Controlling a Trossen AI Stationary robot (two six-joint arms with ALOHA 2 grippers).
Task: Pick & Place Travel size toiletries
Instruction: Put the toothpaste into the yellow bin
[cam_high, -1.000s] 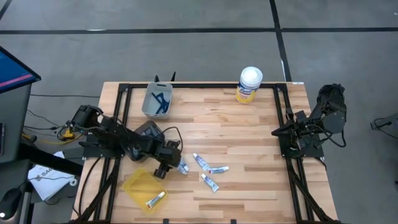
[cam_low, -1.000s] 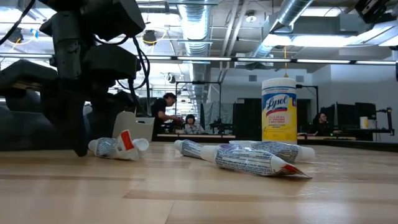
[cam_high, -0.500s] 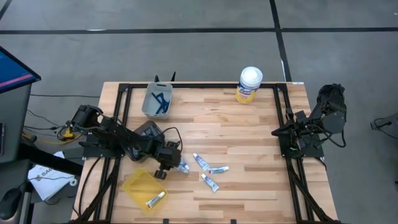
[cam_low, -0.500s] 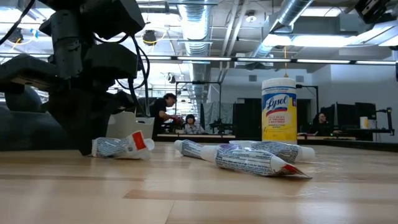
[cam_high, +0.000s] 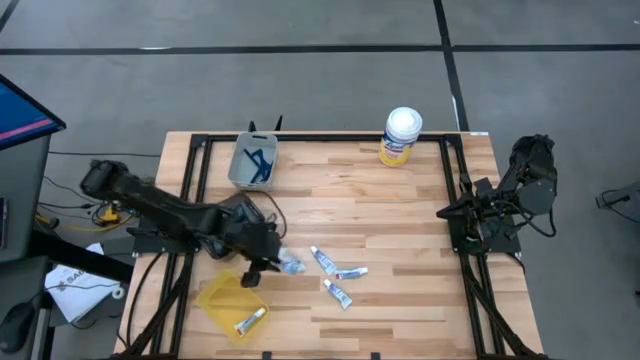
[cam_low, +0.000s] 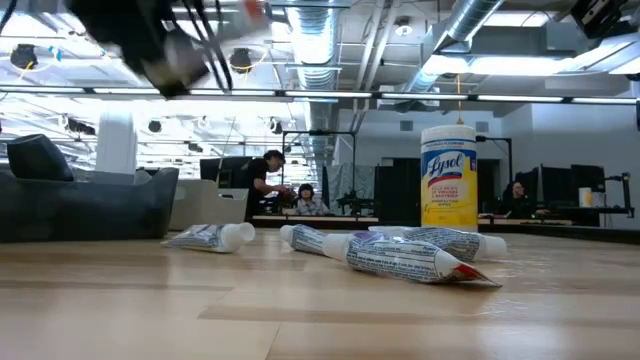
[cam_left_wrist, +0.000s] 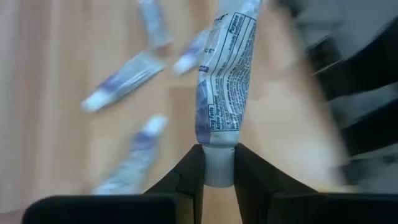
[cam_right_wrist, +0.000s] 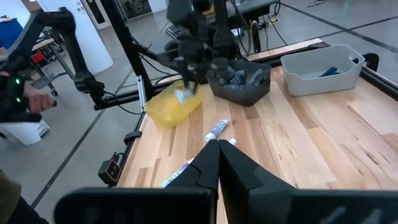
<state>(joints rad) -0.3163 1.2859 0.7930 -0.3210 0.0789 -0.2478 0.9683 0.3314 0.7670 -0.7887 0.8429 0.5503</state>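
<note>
Left fingers (cam_left_wrist: 189, 180) pinched on white tube (cam_left_wrist: 225, 93) at the cap end, low centre of left wrist view; body hanging free beyond. In high view, left gripper (cam_high: 272, 262) lower left, above yellow tray (cam_high: 222, 298). Probably light, soft, crushable, slick; cap or shoulder likely the firmest hold. Four loose tubes (cam_high: 335, 272) on desk (cam_high: 400, 220) at centre. Right gripper (cam_right_wrist: 217, 163) closed, empty, parked at right edge.

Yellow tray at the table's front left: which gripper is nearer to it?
Left. The left gripper, shut on a toothpaste tube, hangs just beside the yellow tray. The right gripper waits shut at the table's far right edge.
</note>
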